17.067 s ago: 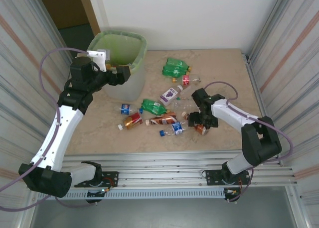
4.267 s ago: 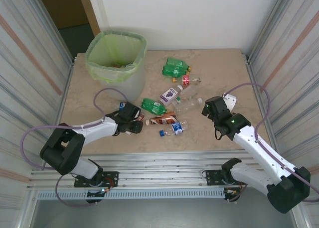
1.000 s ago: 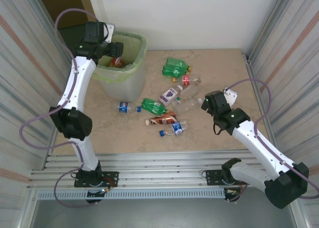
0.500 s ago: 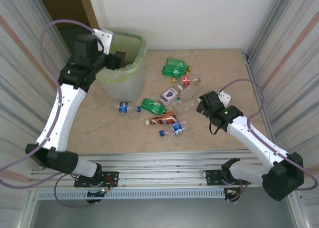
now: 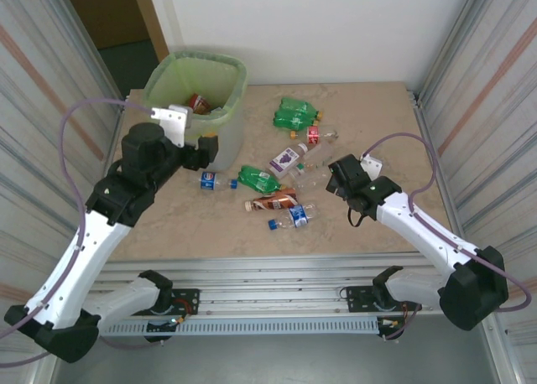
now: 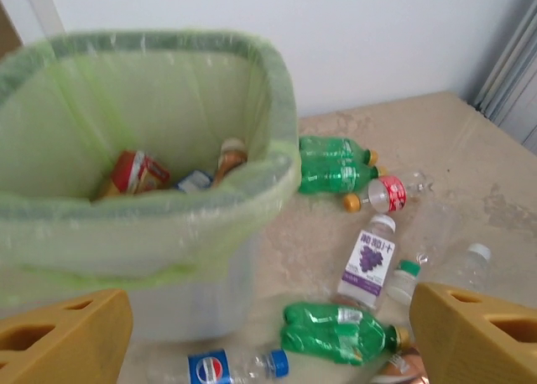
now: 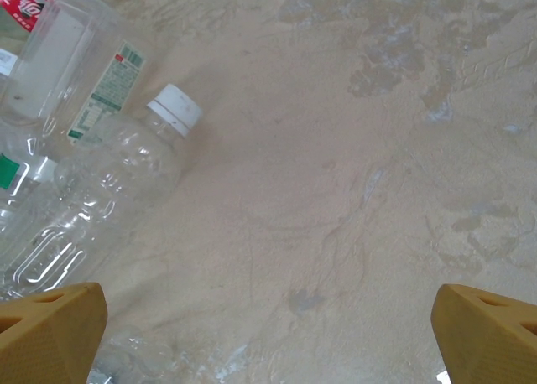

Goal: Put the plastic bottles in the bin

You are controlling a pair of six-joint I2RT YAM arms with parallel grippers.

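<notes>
Plastic bottles: about ten on table, three in one bin

My left arm bent high at the far left, left gripper spread wide, my right arm stretched low, right gripper fully apart

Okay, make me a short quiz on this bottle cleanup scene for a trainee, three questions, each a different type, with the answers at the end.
1. True or false: a red-labelled bottle lies inside the bin.
2. Where is the purple-labelled bottle? A) in the bin B) on the table C) held in jaws
3. Fill in: the jaws of the right arm stand ____ with nothing between them.
Key: 1 true; 2 B; 3 open.
</notes>
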